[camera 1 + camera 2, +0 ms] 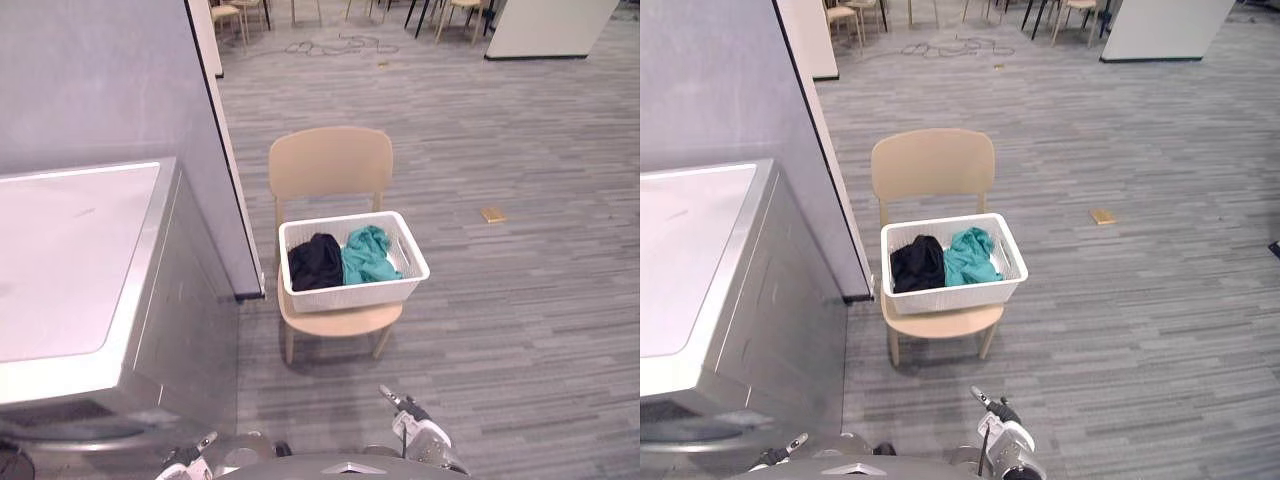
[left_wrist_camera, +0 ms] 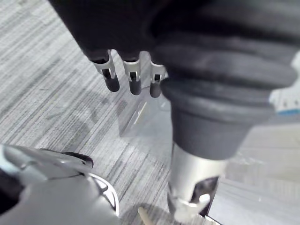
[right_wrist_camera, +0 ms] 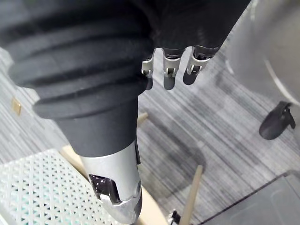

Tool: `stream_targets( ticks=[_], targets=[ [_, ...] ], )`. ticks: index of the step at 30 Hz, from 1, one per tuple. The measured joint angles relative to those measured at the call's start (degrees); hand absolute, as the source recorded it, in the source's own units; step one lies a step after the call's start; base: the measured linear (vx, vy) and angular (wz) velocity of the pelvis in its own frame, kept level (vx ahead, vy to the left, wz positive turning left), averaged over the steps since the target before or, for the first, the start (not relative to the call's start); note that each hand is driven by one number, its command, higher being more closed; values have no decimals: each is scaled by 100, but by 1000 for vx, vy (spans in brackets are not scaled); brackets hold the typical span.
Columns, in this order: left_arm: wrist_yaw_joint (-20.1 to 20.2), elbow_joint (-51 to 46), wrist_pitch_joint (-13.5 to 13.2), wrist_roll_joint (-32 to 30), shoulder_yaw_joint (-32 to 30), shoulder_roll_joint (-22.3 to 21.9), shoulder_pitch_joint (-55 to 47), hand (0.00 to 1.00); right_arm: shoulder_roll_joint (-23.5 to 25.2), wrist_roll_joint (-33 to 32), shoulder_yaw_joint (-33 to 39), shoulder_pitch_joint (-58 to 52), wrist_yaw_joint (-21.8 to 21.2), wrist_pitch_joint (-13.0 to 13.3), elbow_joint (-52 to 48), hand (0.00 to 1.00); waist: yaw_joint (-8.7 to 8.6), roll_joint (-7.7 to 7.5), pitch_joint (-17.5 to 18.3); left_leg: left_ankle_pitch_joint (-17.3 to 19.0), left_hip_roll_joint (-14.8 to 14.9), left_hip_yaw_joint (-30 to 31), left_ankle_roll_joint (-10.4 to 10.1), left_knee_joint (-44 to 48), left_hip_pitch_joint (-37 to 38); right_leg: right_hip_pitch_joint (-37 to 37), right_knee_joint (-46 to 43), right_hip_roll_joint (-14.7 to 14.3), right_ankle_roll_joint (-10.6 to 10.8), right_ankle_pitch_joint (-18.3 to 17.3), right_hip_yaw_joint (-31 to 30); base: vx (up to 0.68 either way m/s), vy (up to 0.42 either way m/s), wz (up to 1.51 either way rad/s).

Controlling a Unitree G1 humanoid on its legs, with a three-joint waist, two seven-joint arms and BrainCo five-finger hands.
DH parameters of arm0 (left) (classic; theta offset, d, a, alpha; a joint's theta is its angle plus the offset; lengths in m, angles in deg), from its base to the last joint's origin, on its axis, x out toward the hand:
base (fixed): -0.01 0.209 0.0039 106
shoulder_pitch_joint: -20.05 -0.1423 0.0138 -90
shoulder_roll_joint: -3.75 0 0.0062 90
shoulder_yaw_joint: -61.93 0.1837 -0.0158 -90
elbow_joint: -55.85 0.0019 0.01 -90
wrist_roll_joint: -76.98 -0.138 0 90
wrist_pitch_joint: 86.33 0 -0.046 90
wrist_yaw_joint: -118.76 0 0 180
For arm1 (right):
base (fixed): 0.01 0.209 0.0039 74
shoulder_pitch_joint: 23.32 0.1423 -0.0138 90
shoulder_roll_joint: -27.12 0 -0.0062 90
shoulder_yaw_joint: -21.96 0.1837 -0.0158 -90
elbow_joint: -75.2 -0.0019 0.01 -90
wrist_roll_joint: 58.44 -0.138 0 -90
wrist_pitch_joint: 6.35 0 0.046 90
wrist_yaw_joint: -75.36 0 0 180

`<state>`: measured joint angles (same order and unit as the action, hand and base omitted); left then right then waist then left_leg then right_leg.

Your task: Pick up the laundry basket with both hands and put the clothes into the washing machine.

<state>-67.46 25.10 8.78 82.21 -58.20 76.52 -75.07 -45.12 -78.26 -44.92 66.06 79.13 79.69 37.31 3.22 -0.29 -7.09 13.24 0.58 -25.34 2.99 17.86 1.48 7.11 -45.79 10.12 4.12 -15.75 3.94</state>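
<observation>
A white lattice laundry basket [image 1: 353, 288] stands on the seat of a beige wooden chair [image 1: 330, 160] ahead of me. Inside it lie a black garment [image 1: 315, 262] on the left and a teal garment [image 1: 367, 255] on the right. The silver washing machine [image 1: 70, 260] stands at my left, its top lid closed. My left hand [image 2: 132, 77] hangs low over the carpet with fingers straight and holds nothing. My right hand [image 3: 168, 70] is open too; past it show the basket's lattice wall [image 3: 37, 187] and a chair leg [image 3: 192, 192].
A grey partition wall [image 1: 100, 80] rises behind the washer, and its dark end edge [image 1: 235, 200] stands just left of the chair. A small tan item [image 1: 492, 214] lies on the carpet at the right. More chairs [image 1: 228, 15] stand far back.
</observation>
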Motion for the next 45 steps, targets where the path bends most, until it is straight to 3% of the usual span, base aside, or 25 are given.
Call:
stream_targets(
  ticks=[2, 5, 8, 9, 10, 11, 13, 14, 15, 17, 19, 21, 23, 27, 30, 33, 37, 45],
  targets=[
    [-72, 27, 75, -58, 156, 106, 47, 0, -51, -1, 39, -167, -1, 51, -145, 0, -32, -71, 17, 29, 12, 17, -20, -149, 335, 590, -1533, 1, 62, 350, -146, 252, -49, 8],
    [-220, 106, 198, -86, 233, 197, 64, 0, -113, -3, 458, -434, 18, 31, -141, 0, -111, -123, 28, -25, 190, 299, -106, -309, 524, 947, -1862, 303, 23, 330, 218, 256, -146, 53],
    [-222, -30, 147, -69, 706, 224, 313, 0, -89, -82, 958, -721, 57, -8, 35, 0, -188, -73, 1, -133, 563, 720, -294, -359, 587, 983, -623, 615, -68, 286, 466, 226, -274, 60],
    [-217, -61, 92, -28, 868, 216, 466, 0, -40, -133, 982, -794, 67, -20, 94, 0, -194, -235, -14, -222, 588, 852, -449, -443, 684, 829, 352, 672, -44, 627, 442, 198, -485, 32],
    [-208, -142, 40, -26, 931, 257, 544, 0, 62, -140, 970, -958, 67, -15, 106, 0, -190, -562, 8, -182, 498, 998, -637, -497, 761, 611, 1357, 684, 36, 1645, 210, 160, -415, 26],
    [-212, -135, 20, -25, 938, 192, 576, 0, 45, -166, 965, -973, 67, -10, 147, 0, -206, -568, 46, -114, 592, 1153, -738, -495, 789, 466, 1411, 578, 204, 1432, 91, 132, -450, 10],
    [-149, -133, -37, -41, 1002, -285, 721, 0, -125, -289, 912, -922, 69, 9, 155, 0, -195, -243, 69, -82, 960, 1476, -808, -543, 647, 324, 1789, 75, 238, 1273, -46, 42, -382, -4],
    [-123, -111, -35, -41, 1026, -339, 716, 0, -148, -302, 910, -918, 68, 8, 118, 0, -189, -175, 96, -105, 995, 1488, -844, -581, 646, 280, 1921, 44, 263, 1192, -21, -12, -315, -20],
    [-98, -110, -26, -61, 966, -327, 721, 0, -161, -355, 907, -899, 64, 15, -12, 0, -174, -205, 92, -155, 1004, 1452, -964, -643, 641, 189, 2166, 35, 304, 907, 36, -25, -189, -19],
    [-93, -66, -32, -85, 802, -348, 709, 0, -129, -431, 885, -903, 123, -13, -449, 0, -193, -134, 59, -201, 1098, 1503, -1122, -729, 648, 141, 2255, -49, 267, 848, 176, -69, -191, 9],
    [-95, -80, -67, -82, 640, -345, 568, 0, -80, -410, 573, -1116, 328, -23, -1843, 0, -210, 0, 114, -218, 1133, 1610, -1170, -761, 648, 103, 2288, -93, 295, 787, 276, -78, -117, 21],
    [-102, -71, -62, -82, 498, -343, 408, 0, -173, -96, 127, -1114, 452, 52, -3418, 0, -209, 103, 181, -201, 1136, 1604, -1208, -853, 647, 109, 2440, -127, 245, 852, 281, -65, -19, -8],
    [-102, -55, -56, -113, 428, -267, 259, 0, -242, 172, -151, -1032, 449, 170, -4373, 0, -163, 112, 214, -220, 1125, 1643, -1213, -972, 627, 138, 2557, -153, 235, 936, 291, -9, 5, -6],
    [-105, 53, -49, -324, 537, -84, 86, 0, -364, 762, -755, -881, 405, 475, -5395, 0, -151, 93, 363, -536, 1068, 1912, -1259, -1264, 336, 271, 2946, -190, 259, 1217, 398, 71, 7, 9],
    [-106, 38, -61, -441, 1203, 86, 138, 0, -768, 1114, -1331, -424, 305, 508, -5278, 0, -152, 141, 384, -649, 1038, 2111, -1249, -1292, 67, 112, 3646, -212, 296, 1646, 590, 99, 36, 24],
    [-107, -31, -71, -444, 1963, 291, 244, 0, -1295, 1135, -1752, 611, 255, 555, -4507, 0, -151, 110, 275, -716, 930, 2409, -1201, -1213, -269, -42, 4279, -145, 322, 2006, 853, 48, 60, 42],
    [-111, -309, -145, -427, 2590, 355, 464, 0, -2112, 1129, -2330, 2186, 238, 533, -3145, 0, -77, 217, -336, -851, 823, 2866, -1191, -1085, -680, -50, 4363, -47, 292, 2086, 1255, -72, 11, 53],
    [-103, -598, -359, -180, 2913, 482, 785, 0, -3080, 1135, -3572, 4145, -218, 344, -1157, 0, 150, 368, -1154, -976, 801, 2975, -1200, -910, -1218, 513, 4079, -9, 223, 2173, 1234, -104, -10, 5]
  ],
)
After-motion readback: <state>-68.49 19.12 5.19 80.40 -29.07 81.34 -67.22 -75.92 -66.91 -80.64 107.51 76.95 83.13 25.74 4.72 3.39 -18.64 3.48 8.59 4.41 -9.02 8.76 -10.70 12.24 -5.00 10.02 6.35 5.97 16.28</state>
